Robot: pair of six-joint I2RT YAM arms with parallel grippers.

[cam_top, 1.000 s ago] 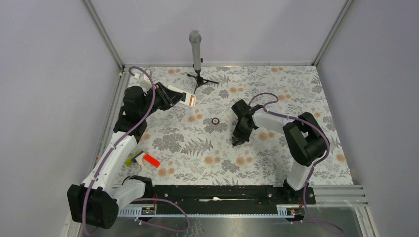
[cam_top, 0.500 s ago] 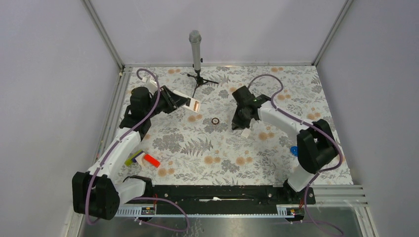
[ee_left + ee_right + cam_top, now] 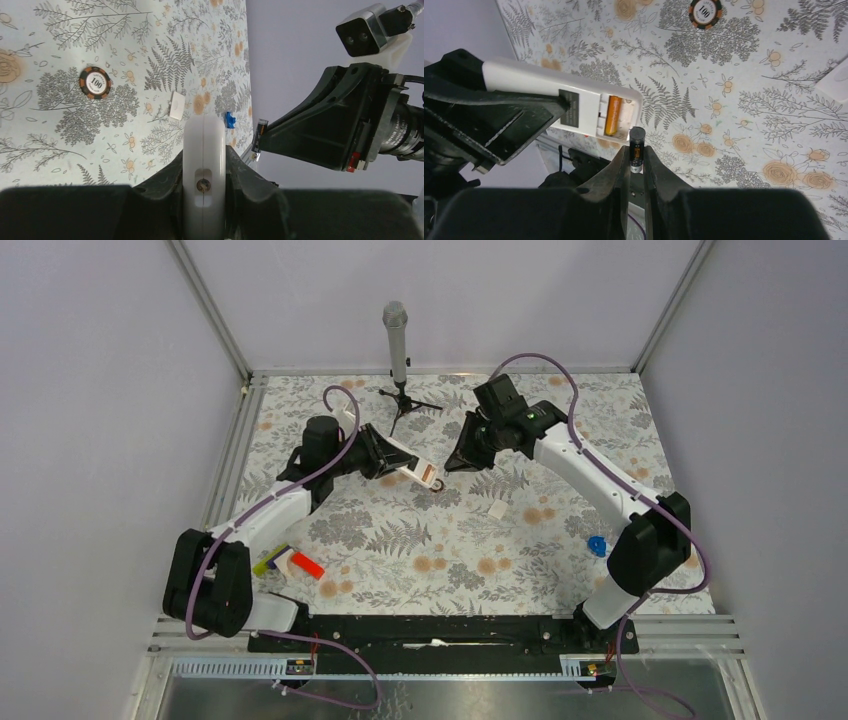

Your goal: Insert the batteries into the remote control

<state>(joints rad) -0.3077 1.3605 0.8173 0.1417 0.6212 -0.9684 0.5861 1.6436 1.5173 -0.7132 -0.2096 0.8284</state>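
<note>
Far left in the top view, near the front: red-and-white block with a yellow-green piece, flat on the floral table. At the back edge, microphone upright on its stand.

Further in, left gripper clamped tight on the remote control, holding it clear of the cloth. Long axis slanting from back-left to front-right, free end aimed at the table's middle and at the right gripper. From the left wrist, seen edge-on: white side up the middle between both fingers, long axis running straight away from the camera. From the right wrist: white back turned toward that camera, battery bay open at the free end. Orange battery seated there, lying across the remote's length.

Just past that end, poker chip flat on the cloth below.

Then the right gripper, closed narrow on a second battery, dark, gripped by its lower half. Long axis crosswise to the fingers, dark cap leading, pointed at the remote's open end. Tip just beside the bay's corner; touching or not, cannot tell.

To the right, small white rectangle flat on the cloth. Further right, near the right arm's base, small blue object.
</note>
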